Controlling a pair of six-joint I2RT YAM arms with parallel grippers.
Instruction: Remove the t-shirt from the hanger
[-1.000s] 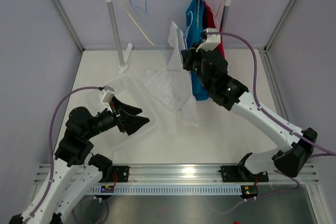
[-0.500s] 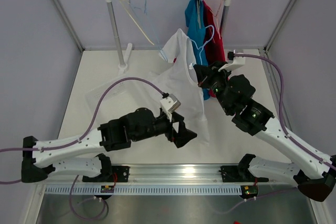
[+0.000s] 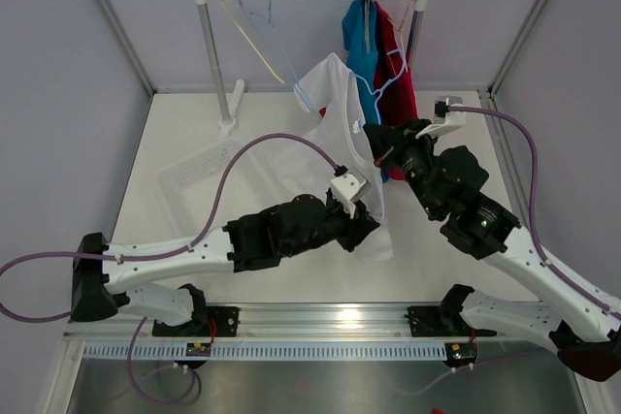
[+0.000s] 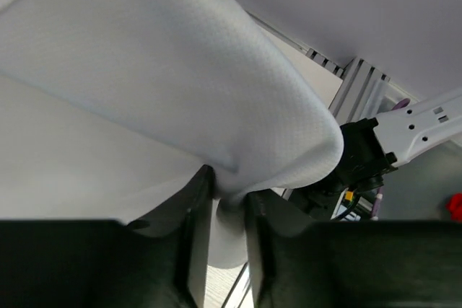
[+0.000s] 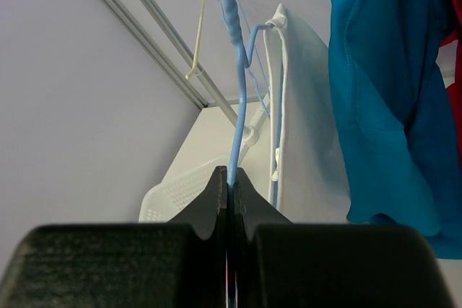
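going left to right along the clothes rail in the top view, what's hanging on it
cream hanger → thin blue hanger → blue t-shirt → red t-shirt

Top view: above and behind, looking down on the whole table (image 3: 427,269). Left wrist: close against t-shirt (image 4: 144,70). Right wrist: looks up along hanger (image 5: 235,106). T-shirt shared by all.
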